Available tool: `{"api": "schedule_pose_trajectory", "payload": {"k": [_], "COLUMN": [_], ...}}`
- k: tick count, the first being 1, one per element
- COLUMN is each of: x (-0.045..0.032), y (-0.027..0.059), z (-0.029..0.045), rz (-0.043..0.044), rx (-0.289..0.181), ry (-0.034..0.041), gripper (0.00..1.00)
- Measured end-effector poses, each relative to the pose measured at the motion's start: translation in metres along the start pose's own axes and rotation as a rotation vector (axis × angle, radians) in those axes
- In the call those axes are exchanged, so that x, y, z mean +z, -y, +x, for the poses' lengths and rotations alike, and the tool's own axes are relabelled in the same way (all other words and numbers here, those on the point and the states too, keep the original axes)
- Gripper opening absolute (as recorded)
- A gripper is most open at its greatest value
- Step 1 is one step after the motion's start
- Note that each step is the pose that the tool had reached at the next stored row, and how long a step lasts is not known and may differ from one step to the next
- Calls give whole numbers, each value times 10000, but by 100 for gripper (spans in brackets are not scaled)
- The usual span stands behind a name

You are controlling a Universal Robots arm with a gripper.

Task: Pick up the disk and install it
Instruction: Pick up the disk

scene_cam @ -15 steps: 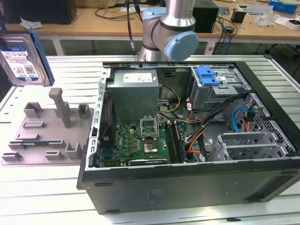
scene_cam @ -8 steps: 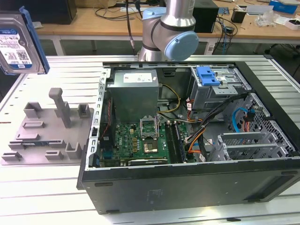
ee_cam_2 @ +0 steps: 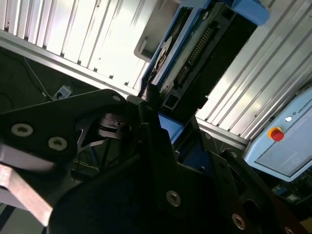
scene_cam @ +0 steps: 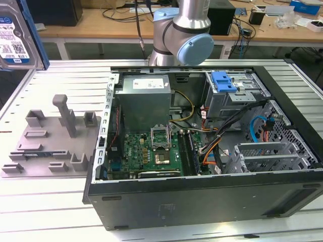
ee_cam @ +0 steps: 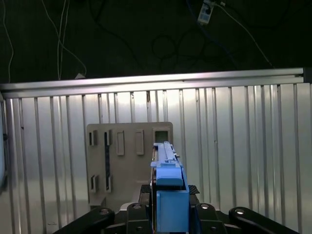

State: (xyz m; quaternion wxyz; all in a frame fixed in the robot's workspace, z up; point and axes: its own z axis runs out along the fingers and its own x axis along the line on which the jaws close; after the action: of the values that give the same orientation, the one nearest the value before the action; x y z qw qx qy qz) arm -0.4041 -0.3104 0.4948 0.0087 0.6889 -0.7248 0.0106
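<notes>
One disk (scene_cam: 12, 38), one grey fixture tray (scene_cam: 48, 148), one open computer case (scene_cam: 202, 204), one blue bracket (scene_cam: 223, 80), one robot arm (scene_cam: 184, 35).

In the exterior view the disk (scene_cam: 15, 38) is cut off by the picture's top and left edges, and the arm (scene_cam: 176, 40) runs out at the top. In the first wrist view the claw (ee_cam: 169, 194) hides the disk's lower end.

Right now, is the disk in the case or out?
Out. The gripper holds the disk in the air over the tray, apart from the open case.
</notes>
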Motion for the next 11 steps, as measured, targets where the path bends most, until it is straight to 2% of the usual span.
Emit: {"api": "schedule_pose_trajectory", "payload": {"k": [2, 8, 11], "x": [-55, -57, -74], "y": [0, 0, 17], "z": [1, 8, 72], "rz": [0, 0, 1], "rx": [-2, -5, -13], "ry": [-1, 1, 1], "gripper": [37, 37, 37]}}
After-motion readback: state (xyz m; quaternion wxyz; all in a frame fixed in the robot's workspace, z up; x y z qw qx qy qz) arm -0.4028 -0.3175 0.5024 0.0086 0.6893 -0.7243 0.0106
